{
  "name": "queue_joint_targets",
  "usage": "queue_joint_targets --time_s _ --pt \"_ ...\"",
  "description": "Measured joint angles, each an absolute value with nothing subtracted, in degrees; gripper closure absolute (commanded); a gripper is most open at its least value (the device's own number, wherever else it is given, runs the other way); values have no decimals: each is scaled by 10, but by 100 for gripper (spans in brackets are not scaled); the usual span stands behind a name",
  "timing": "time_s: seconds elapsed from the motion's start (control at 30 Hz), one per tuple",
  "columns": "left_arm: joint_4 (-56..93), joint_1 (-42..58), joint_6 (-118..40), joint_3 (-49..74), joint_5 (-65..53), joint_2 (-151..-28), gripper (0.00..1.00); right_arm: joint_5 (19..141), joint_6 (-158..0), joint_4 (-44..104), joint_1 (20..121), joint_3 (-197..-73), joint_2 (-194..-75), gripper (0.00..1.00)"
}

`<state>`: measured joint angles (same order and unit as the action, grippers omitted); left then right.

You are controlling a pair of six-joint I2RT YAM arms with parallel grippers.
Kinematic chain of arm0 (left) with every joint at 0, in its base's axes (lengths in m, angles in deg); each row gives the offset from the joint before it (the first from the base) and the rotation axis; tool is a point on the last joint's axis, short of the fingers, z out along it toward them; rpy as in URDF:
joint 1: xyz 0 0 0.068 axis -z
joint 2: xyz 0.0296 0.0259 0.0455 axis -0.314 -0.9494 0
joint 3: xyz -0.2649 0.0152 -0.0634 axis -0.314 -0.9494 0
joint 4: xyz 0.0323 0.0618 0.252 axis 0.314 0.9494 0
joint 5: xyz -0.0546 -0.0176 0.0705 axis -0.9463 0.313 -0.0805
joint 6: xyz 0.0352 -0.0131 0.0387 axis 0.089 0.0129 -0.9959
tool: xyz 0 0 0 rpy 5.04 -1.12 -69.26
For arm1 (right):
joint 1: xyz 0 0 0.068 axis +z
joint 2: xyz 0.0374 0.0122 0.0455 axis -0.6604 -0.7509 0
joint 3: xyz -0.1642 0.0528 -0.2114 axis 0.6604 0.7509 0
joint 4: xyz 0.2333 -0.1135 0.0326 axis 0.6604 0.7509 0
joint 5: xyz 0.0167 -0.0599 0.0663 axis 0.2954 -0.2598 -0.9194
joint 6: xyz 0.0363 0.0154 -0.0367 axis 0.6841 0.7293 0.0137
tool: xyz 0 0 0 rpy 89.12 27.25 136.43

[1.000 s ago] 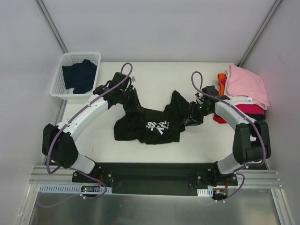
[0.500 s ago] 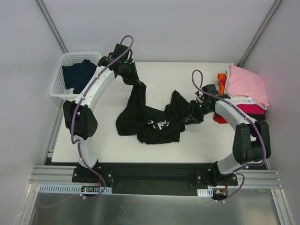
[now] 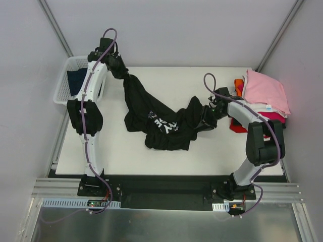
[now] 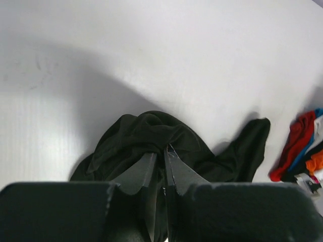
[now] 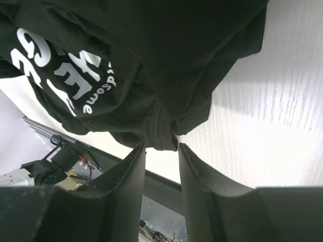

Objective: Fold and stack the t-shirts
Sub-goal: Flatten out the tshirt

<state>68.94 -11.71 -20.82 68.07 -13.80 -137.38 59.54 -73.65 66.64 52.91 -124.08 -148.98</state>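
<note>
Black tee with white lettering is drawn out between both arms, its middle lying on the table. Left gripper, raised at the far left beside the basket holding a navy tee, is clamped tight on one bunched end. The right gripper, low near the stack of folded tees, holds nothing, its part-open jaws empty just by the other end.

A white table is seen. A black t-shirt with white lettering is draped on it between the left gripper and the right gripper. A stack of folded t-shirts, pink uppermost, is set just beside the right gripper, on its outer side.
</note>
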Motion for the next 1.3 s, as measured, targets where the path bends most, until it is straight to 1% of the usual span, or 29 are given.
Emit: queue_joint_targets --time_s 0.1,0.13,0.23,0.27,0.33,0.37,0.47,0.63,0.8,0.87,1.07,1.1,1.2,1.3 --pt "691 -145 -208 685 -138 -1394 92 595 -732 670 533 -1258 -1511 64" --pt "693 -155 -208 686 -138 -1401 89 596 -731 673 536 -1265 -1519 65" --pt "694 -177 -210 689 -142 -1422 77 596 -729 678 545 -1282 -1540 64" --pt "694 -185 -211 690 -145 -1428 67 596 -728 680 549 -1289 -1548 64" --pt "694 -197 -216 690 -154 -1439 51 596 -726 683 554 -1298 -1559 60" --pt "694 -203 -217 690 -158 -1444 38 596 -724 684 556 -1303 -1564 59" --pt "692 -216 -221 686 -169 -1449 26 603 -724 693 558 -1317 -1575 57" --pt "680 -215 -221 646 -193 -1440 26 609 -724 704 530 -1346 -1581 55" --pt "666 -190 -222 569 -216 -1402 27 619 -725 703 503 -1358 -1584 55" --pt "662 -166 -227 537 -217 -1381 28 622 -725 703 502 -1358 -1590 55" --pt "625 -45 -236 429 -243 -1315 30 621 -720 683 503 -1357 -1624 56" --pt "617 -31 -236 409 -250 -1305 31 621 -718 679 503 -1357 -1628 58" --pt "605 -14 -236 359 -264 -1285 33 619 -711 660 504 -1357 -1641 77" --pt "592 -15 -236 311 -264 -1273 35 615 -705 647 507 -1357 -1655 80"
